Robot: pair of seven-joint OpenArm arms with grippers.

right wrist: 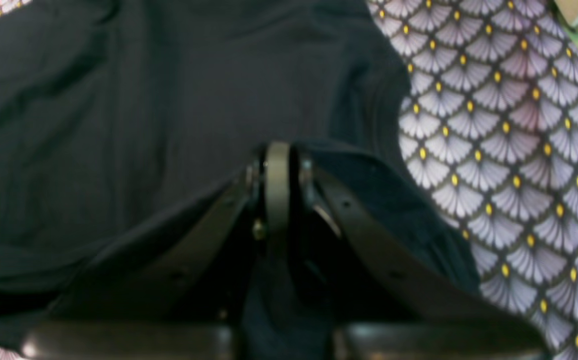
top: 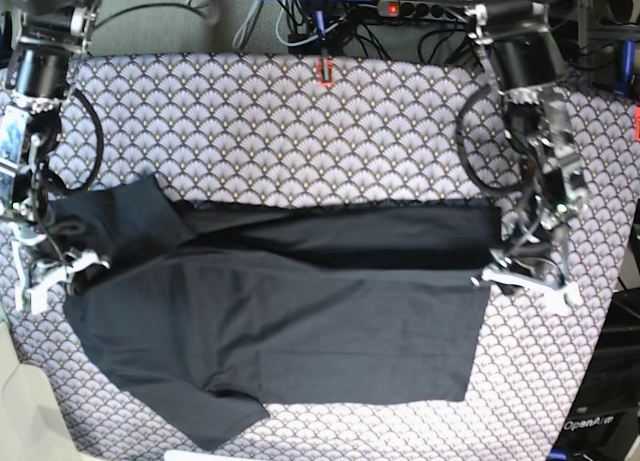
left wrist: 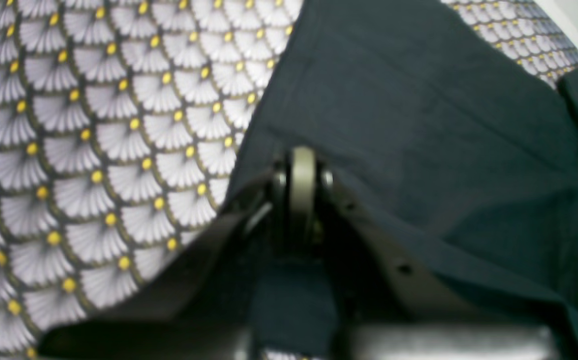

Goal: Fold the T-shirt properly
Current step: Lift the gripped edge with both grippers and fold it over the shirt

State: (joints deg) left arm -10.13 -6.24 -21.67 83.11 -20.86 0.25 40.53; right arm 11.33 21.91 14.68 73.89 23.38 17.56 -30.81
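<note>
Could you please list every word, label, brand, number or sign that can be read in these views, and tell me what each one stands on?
"OpenArm": pale lettering on the dark robot base at the lower right corner of the base view; the whole word is in view.
Red tag at the far edge of the patterned cloth: too small to read.
T-shirt: no print or readable label shows in any view.

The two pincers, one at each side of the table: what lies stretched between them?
The black T-shirt, as the base view shows. The left pincer and right pincer each pinch an edge of it, over the patterned cloth.
</note>
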